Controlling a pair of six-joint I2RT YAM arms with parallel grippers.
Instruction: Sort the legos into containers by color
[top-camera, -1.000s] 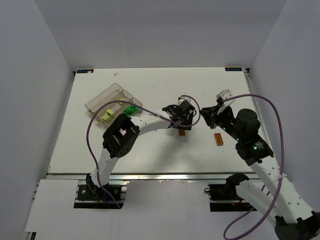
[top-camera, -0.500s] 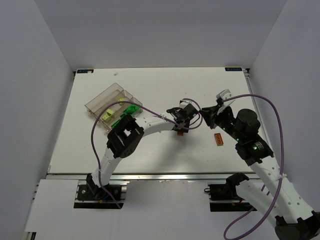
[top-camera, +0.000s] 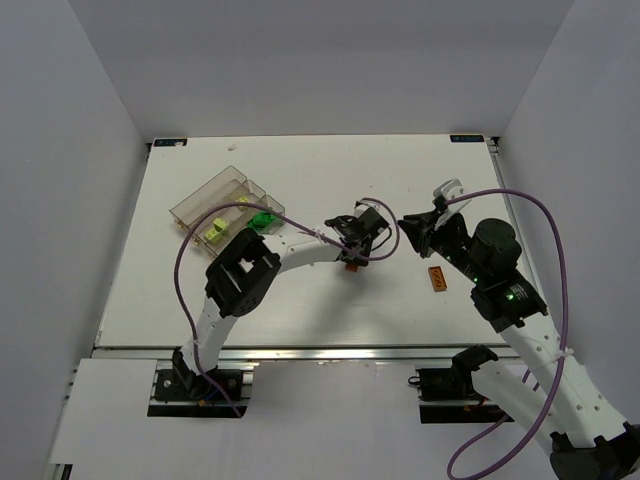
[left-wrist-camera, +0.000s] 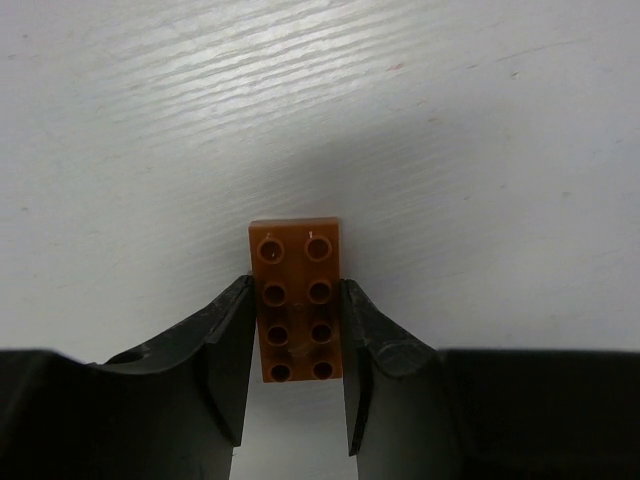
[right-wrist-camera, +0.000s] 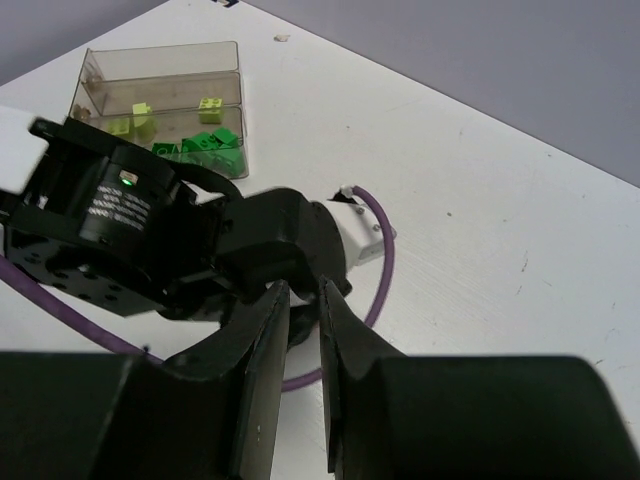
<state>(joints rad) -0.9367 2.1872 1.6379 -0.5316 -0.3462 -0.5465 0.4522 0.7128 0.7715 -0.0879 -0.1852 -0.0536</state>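
White table (top-camera: 300, 170), plain grey walls. Mid-frame, the left gripper (left-wrist-camera: 297, 295) is clamped on the orange brick (left-wrist-camera: 295, 245) and has nudged it a bit leftward since a second ago. I'd guess it's headed for the tray (top-camera: 200, 200) at upper left. Right gripper (right-wrist-camera: 303, 292) is nearly closed and empty. No readable writing anywhere.

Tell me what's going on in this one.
The left tool is shut on an orange lego at mid-table, with its fingers on the brick's long sides. A second orange lego lies loose near the right tool, which hovers nearly shut and empty. The tray at the far left already holds lime-yellow legos and green legos in separate compartments.
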